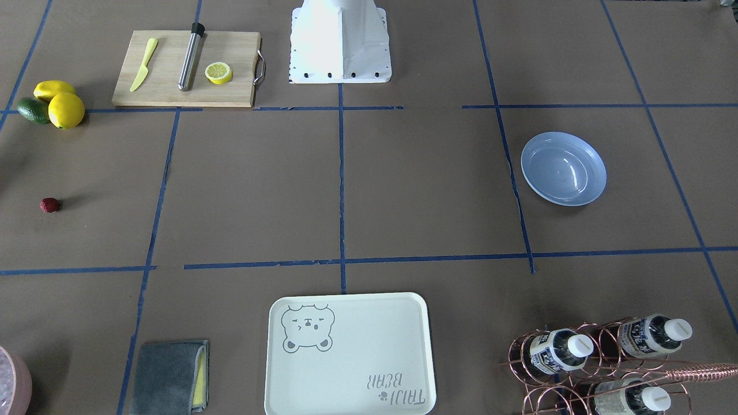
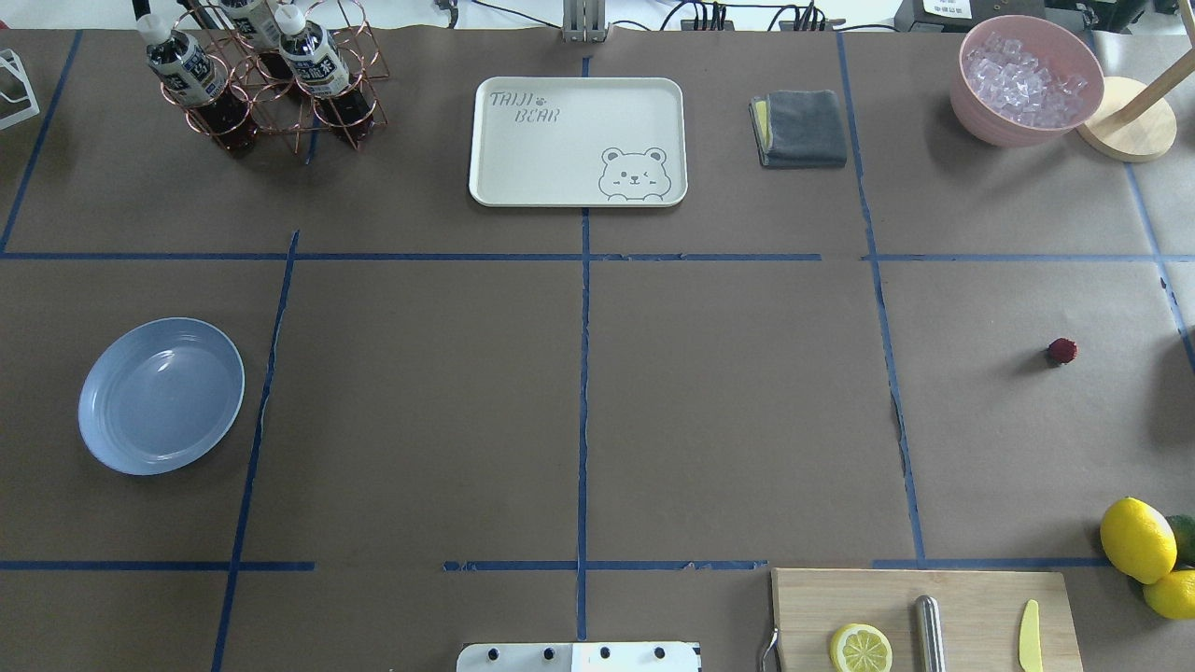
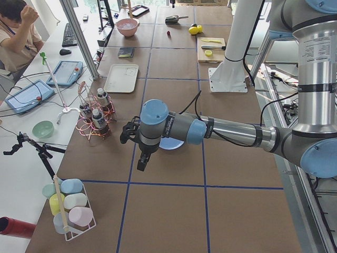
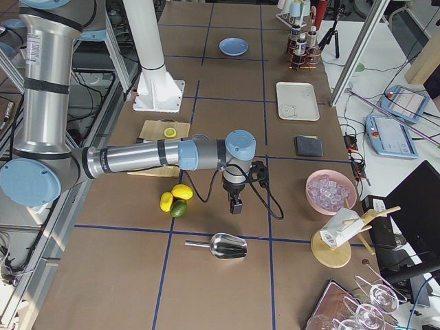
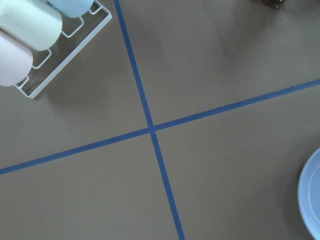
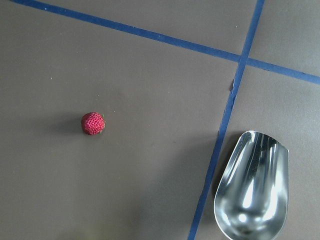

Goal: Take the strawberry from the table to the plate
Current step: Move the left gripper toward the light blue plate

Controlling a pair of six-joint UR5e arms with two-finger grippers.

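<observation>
The strawberry (image 2: 1061, 351), small and dark red, lies alone on the brown paper table (image 2: 728, 401) at the right side; it also shows in the right wrist view (image 6: 93, 123) and the front view (image 1: 49, 204). The light blue plate (image 2: 161, 395) sits empty at the left side, its rim just entering the left wrist view (image 5: 312, 195). My right gripper (image 4: 236, 205) hangs above the table near the lemons, seen only from the side, so I cannot tell its state. My left gripper (image 3: 142, 162) hovers beside the plate (image 3: 171, 144), its state likewise unclear.
Two lemons (image 2: 1137, 539) and a lime (image 1: 33, 110) lie near the cutting board (image 2: 980, 597). A metal scoop (image 6: 252, 187) rests close to the strawberry. The bear tray (image 2: 579, 140), bottle rack (image 2: 266, 79), grey cloth (image 2: 800, 128) and ice bowl (image 2: 1027, 79) line the far edge.
</observation>
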